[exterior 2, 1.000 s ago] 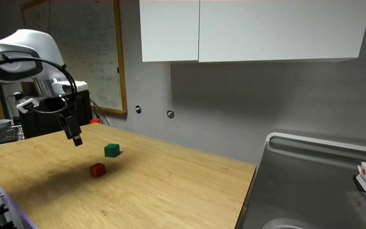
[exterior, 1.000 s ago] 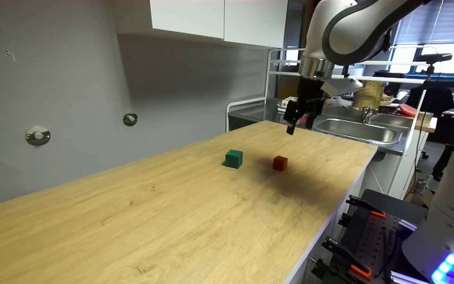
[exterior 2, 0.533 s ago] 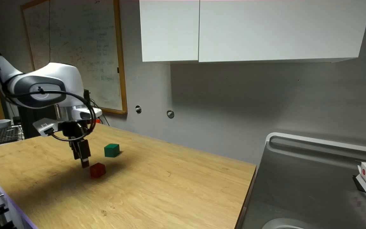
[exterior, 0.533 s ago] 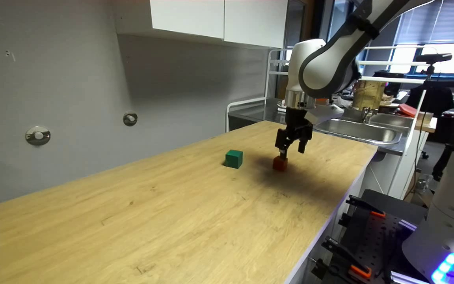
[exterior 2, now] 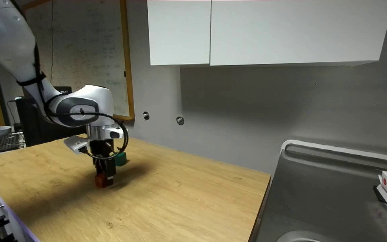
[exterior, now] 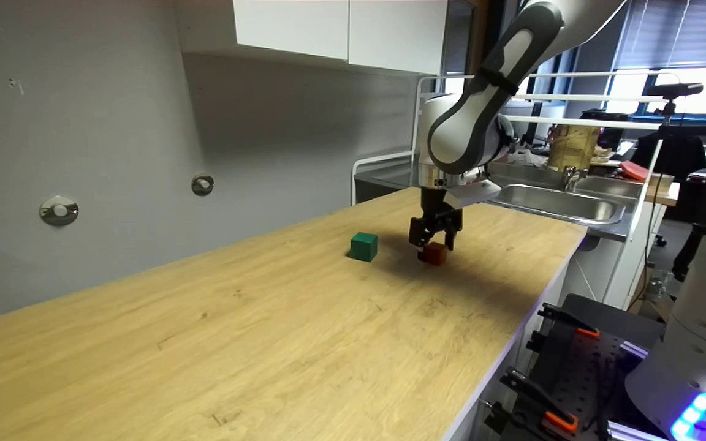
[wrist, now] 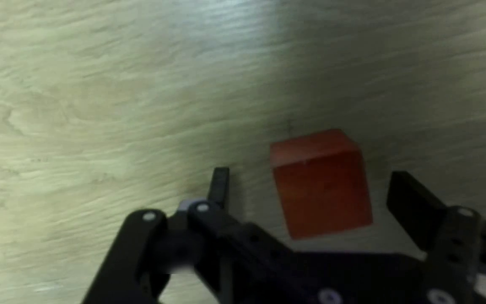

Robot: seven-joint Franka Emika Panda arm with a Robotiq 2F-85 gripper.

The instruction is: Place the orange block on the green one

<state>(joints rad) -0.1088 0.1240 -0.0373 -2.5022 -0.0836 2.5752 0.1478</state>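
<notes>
After the pincer [wrist: 310, 181] came down astride the orange block [wrist: 324, 191], jaws parted, a grasp looked next; block sat unlifted on the tabletop [exterior: 236, 343], right of the green one [exterior: 364, 247] in an exterior view.

Inside the spread hand [wrist: 309, 175], the wrist view shows counter [wrist: 78, 126] on both sides of the orange block [wrist: 325, 196], narrower on one. Open counter separates this from the green block [exterior: 363, 247]; beyond rises the wall [exterior: 114, 147].
</notes>
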